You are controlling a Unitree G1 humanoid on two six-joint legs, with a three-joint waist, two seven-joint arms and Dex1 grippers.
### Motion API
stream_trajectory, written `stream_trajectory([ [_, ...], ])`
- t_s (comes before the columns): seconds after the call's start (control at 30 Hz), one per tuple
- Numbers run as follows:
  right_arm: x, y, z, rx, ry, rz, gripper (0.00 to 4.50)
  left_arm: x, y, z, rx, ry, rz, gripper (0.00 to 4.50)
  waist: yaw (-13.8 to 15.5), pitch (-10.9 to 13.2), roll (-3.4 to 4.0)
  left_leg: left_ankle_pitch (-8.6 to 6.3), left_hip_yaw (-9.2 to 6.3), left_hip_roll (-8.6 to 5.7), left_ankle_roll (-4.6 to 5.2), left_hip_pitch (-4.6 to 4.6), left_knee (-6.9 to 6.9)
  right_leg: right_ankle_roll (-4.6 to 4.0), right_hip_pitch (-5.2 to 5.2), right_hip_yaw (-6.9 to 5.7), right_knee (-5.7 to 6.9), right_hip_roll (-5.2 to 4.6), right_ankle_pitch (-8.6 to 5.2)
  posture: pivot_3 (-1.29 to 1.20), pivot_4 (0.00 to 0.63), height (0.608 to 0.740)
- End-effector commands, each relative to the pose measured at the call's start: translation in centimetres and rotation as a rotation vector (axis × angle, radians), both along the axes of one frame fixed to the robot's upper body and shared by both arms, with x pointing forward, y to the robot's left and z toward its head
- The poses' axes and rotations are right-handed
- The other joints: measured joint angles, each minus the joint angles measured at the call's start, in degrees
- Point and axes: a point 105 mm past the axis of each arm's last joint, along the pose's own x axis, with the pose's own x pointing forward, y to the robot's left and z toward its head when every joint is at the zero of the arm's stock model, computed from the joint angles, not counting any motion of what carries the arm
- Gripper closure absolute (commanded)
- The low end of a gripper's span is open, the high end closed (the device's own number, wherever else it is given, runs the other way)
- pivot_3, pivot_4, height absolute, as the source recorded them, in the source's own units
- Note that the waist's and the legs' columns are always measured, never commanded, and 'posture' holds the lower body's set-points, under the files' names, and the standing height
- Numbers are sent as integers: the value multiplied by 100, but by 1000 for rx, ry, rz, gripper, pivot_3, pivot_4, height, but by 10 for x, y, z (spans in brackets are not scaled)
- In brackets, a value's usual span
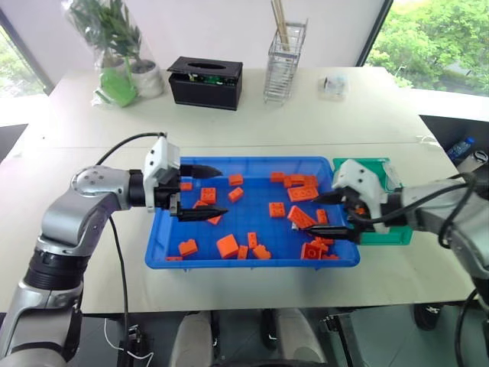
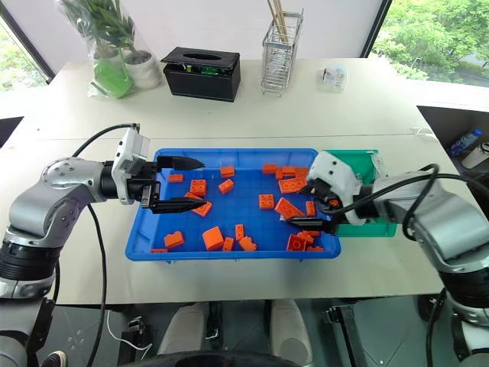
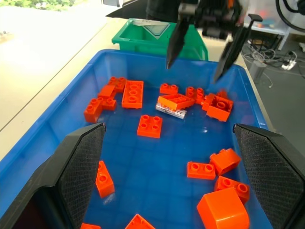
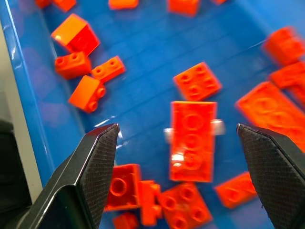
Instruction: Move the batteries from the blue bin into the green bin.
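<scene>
Both the left gripper (image 1: 200,189) and the right gripper (image 1: 336,215) hang open over the blue bin (image 1: 164,222), where a battery (image 3: 170,111) lies under an orange brick (image 3: 176,100).

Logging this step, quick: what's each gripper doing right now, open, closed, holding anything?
Left gripper: open, holding nothing, over the blue bin.
Right gripper: open, holding nothing, over the bricks.

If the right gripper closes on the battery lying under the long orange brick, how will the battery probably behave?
The battery is a smooth metal cylinder, so it may slip or roll on the glossy blue bin floor. The long orange brick rests across it and would likely tip off. The right gripper is open, straddling both.
</scene>
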Motion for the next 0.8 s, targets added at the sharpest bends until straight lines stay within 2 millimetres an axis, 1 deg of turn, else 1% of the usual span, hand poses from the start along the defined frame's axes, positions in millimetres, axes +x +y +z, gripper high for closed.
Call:
stream_trajectory([
  [0.03, 11, 9, -2, -10, -48, -1, 449, -6, -1, 8, 24, -55, -25, 0, -6, -1, -1, 0, 0, 0, 0, 0, 0, 0, 0, 0, 0, 1, 0, 0, 150, 736],
  [0.17, 22, 13, -16, -8, -42, -22, 449, -8, 3, 7, 28, -55, -7, 0, -4, -2, -3, 0, -1, 1, 0, 0, -1, 0, 1, 0, 0, 3, 0, 0, 150, 736],
  [0.4, 28, 14, -32, -35, -42, -28, 449, -12, 6, 6, 31, -50, 3, 0, 8, -2, -4, 0, 1, 0, 0, -1, 0, 1, 2, -1, 0, 1, 0, 0, 150, 736],
  [0.5, 28, 18, -32, -16, -46, -23, 1207, -11, 6, 7, 30, -52, 9, 0, 2, -4, -6, 0, 1, 1, 0, 0, 0, 1, 1, 0, 0, 2, 0, 0, 150, 736],
  [0.53, 27, 20, -30, -12, -50, -15, 1638, -11, 6, 7, 30, -53, 9, 0, 3, -4, -6, 0, 1, 0, 0, 1, 0, 1, 1, 0, 1, 2, 1, 0, 150, 736],
  [0.63, 27, 24, -21, 16, -66, -12, 3239, -11, 6, 7, 30, -53, 11, 0, 3, -4, -6, 0, 1, 1, 0, 0, 0, 2, 0, -1, 2, 2, 1, 0, 150, 736],
  [0.67, 27, 25, -19, 19, -72, -13, 3337, -10, 7, 7, 30, -53, 12, 0, 3, -4, -6, 0, 1, 1, 0, 0, 0, 2, 0, 0, 1, 2, 1, 0, 150, 736],
  [0.7, 28, 27, -16, 26, -85, -12, 3334, -10, 7, 7, 30, -53, 13, 0, 3, -4, -6, 0, 1, 1, 0, 0, 0, 1, 1, -1, 1, 2, 1, 0, 150, 736],
  [0.8, 31, 48, -3, 74, -132, 36, 3334, -8, 7, 7, 26, -55, 18, 0, -18, -4, -6, 0, 1, 1, 0, 0, 0, 1, 0, -1, 2, 2, 1, 0, 150, 736],
])
